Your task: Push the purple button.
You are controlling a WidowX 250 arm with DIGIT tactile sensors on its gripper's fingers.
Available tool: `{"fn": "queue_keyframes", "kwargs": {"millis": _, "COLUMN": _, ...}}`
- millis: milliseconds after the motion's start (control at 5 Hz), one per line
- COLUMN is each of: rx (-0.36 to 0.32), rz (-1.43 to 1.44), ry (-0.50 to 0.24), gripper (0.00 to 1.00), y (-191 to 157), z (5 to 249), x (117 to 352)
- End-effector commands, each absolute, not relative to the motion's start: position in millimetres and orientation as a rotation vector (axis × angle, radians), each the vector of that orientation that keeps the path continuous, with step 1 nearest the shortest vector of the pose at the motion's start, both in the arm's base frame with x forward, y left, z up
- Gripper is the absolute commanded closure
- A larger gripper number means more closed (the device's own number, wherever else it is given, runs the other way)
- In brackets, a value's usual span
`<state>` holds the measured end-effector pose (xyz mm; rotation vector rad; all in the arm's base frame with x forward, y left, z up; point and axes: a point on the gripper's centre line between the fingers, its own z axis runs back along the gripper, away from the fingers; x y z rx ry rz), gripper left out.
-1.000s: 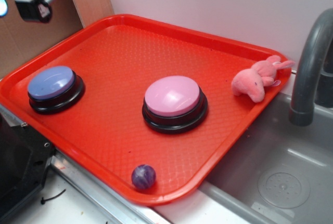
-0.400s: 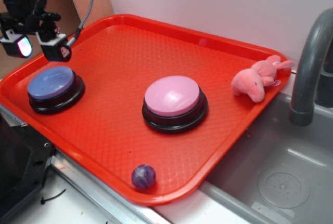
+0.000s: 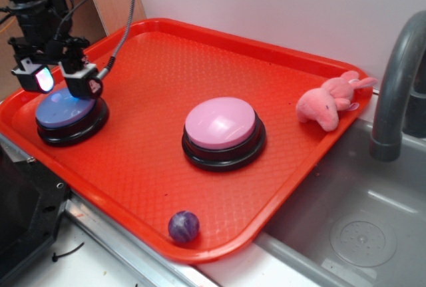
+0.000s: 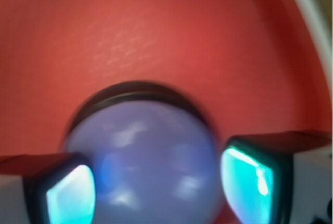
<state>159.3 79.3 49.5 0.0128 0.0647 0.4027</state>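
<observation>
A: Where's the purple button (image 3: pixel 64 108)?

B: Near the tray's (image 3: pixel 153 167) left corner, well inside the rim. Domed, periwinkle, on a black round base. In the wrist view the purple button (image 4: pixel 140 167) fills the lower middle, blurred, red tray (image 4: pixel 156 26) behind it.

A: The gripper (image 3: pixel 63 79)?

B: Directly over the button's far half, pointing down. Fingers (image 3: pixel 84 82) spread wide, roughly as wide as the dome, holding nothing. Wrist view agrees: gripper (image 4: pixel 156 185) with one of the fingers (image 4: pixel 250 177) at each side of the dome, pads glowing cyan.

A: Touching?

B: Cannot tell. Tips look level with the dome's top from outside; the picture is too soft to show contact.

A: Other items on the tray?

B: Pink button (image 3: pixel 221 125), larger, near the tray's centre, well apart from the purple one. Small purple marbled ball (image 3: pixel 183 226) near the front rim. Pink plush toy (image 3: pixel 329 102) lying on the right rim, partly hanging over.

A: Beyond the tray?

B: Grey sink (image 3: pixel 359 220) at the right edge, its faucet (image 3: pixel 393 87) rising just beside the plush.
</observation>
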Motion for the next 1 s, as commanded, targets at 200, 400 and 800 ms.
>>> {"fn": "queue_keyframes", "kwargs": {"millis": 200, "rx": 0.020, "rz": 0.383, "ry": 0.025, "gripper": 0.00, "y": 81.2, "z": 60.8, "x": 159.2}}
{"fn": "queue_keyframes", "kwargs": {"millis": 400, "rx": 0.000, "rz": 0.392, "ry": 0.010, "gripper": 0.00, "y": 85.4, "z": 80.2, "x": 160.1}}
{"fn": "queue_keyframes", "kwargs": {"millis": 800, "rx": -0.003, "rz": 0.387, "ry": -0.011, "gripper": 0.00, "y": 86.9, "z": 95.9, "x": 163.4}}
